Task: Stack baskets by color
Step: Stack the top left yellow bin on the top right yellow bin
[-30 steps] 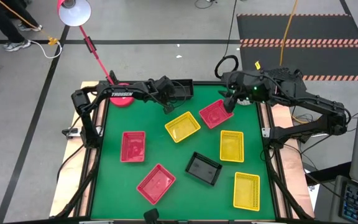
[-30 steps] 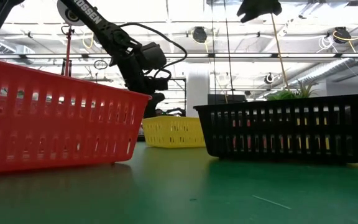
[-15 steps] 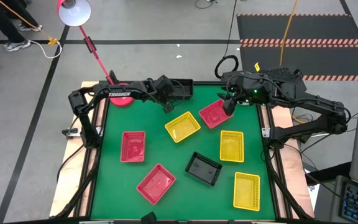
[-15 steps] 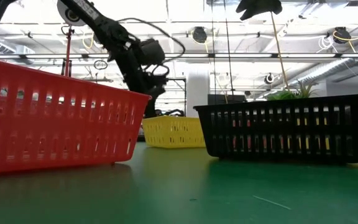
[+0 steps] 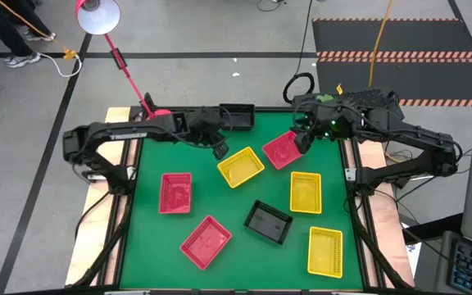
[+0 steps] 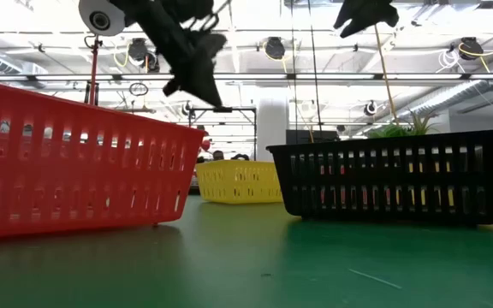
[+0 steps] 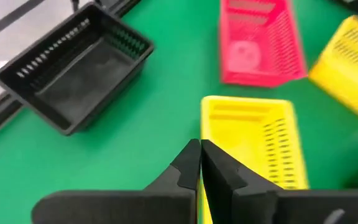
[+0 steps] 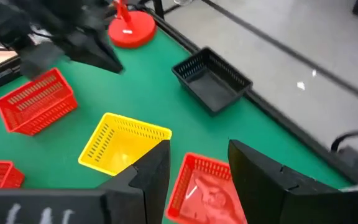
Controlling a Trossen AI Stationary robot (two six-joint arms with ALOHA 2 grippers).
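We start at the left hand (image 5: 219,150), which hangs above the worktop (image 5: 220,205) in the upper middle of the high view. Its fingers (image 7: 188,163) are pressed together and hold nothing. A second ago this hand sat lower and nearer the back edge; the low view now shows it lifted to the top of the frame, and the left arm has swung outward toward the frame's left. It is just beside the yellow basket (image 5: 241,166) at upper centre. We judge that the left arm is coming off the black basket (image 5: 236,115) at the back edge, which now lies alone on the worktop.

The right hand (image 5: 302,141) is at the upper right of the high view, its jaws apart over the far end of the red basket (image 5: 282,150). The frames do not show whether the jaws touch the rim. This hand has shifted only slightly over the last second.

Outward from the hands, the other baskets lie singly: two red (image 5: 175,192) (image 5: 206,242) at lower left, a second black one (image 5: 269,221) at lower centre, and two yellow (image 5: 305,192) (image 5: 325,251) at the right. We count seven lying loose besides the black basket at the back; whether that one is a stack we cannot tell. Most of the sorting remains.
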